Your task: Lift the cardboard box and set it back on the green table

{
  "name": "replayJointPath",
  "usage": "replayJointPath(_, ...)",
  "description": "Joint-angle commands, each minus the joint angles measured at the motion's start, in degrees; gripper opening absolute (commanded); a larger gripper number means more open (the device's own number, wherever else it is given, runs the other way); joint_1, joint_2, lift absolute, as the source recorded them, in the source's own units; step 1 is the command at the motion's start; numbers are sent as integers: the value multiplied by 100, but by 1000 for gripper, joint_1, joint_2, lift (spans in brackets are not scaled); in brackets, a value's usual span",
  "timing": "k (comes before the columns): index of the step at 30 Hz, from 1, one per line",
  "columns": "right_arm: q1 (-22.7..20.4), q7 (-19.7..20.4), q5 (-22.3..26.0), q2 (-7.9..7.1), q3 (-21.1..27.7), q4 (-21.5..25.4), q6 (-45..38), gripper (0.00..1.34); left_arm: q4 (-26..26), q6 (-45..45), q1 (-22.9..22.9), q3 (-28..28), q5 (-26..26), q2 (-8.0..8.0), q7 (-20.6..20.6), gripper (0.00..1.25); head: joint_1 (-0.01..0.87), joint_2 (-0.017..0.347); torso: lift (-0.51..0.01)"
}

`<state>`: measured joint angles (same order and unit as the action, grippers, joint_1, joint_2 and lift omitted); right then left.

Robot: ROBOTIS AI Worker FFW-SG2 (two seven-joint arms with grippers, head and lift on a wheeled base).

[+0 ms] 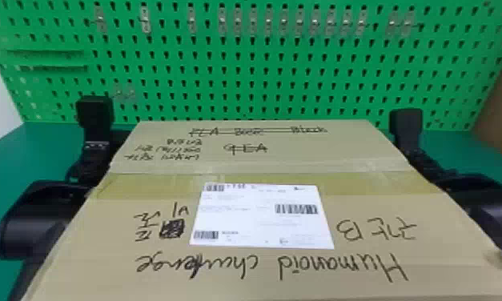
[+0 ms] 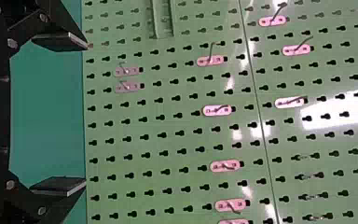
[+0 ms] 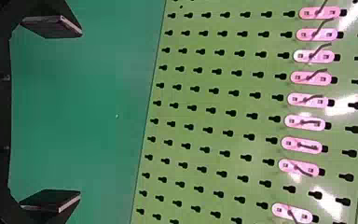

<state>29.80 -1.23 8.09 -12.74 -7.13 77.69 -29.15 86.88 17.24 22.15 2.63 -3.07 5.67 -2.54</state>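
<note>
1. Beside the cardboard box (image 1: 286, 160), at its left: left gripper (image 1: 95, 114), spread.
2. At its right: right gripper (image 1: 406, 124), likewise spread.
3. Between both arms, before green pegboard (image 1: 237, 56): box, label (image 1: 262, 218) upward; contact with worktop (image 1: 41, 152) unclear.

One cardboard box (image 1: 262, 276) is showing between two grippers, left gripper (image 1: 95, 114) and right gripper (image 1: 406, 122). One white label (image 1: 258, 224) is lying on top, bearing three barcodes (image 1: 296, 209). Beyond one table (image 1: 41, 154), one pegboard (image 1: 229, 100) is holding seventeen hooks (image 1: 144, 19), fifteen high, two lower left.
</note>
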Motion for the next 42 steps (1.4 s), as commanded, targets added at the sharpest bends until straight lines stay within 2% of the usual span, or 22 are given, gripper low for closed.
replayJointPath(1,0,0,0,17,9,0,6,1250,-66,-54,9,-26,52,-40,-1,1005,566,54,-183)
replayJointPath(16,17,0,0,78,-17,-8,23,1250,-153,-151,18,-17,96,-172,-1,1005,566,54,-183)
replayJointPath(32,35,0,79,87,-263,-70,32,1250,-180,-160,26,-35,87,-172,-1,1005,566,54,-183)
replayJointPath(42,35,0,88,78,-219,-79,32,1250,-180,-160,18,-26,96,-172,-1,1005,566,54,-183)
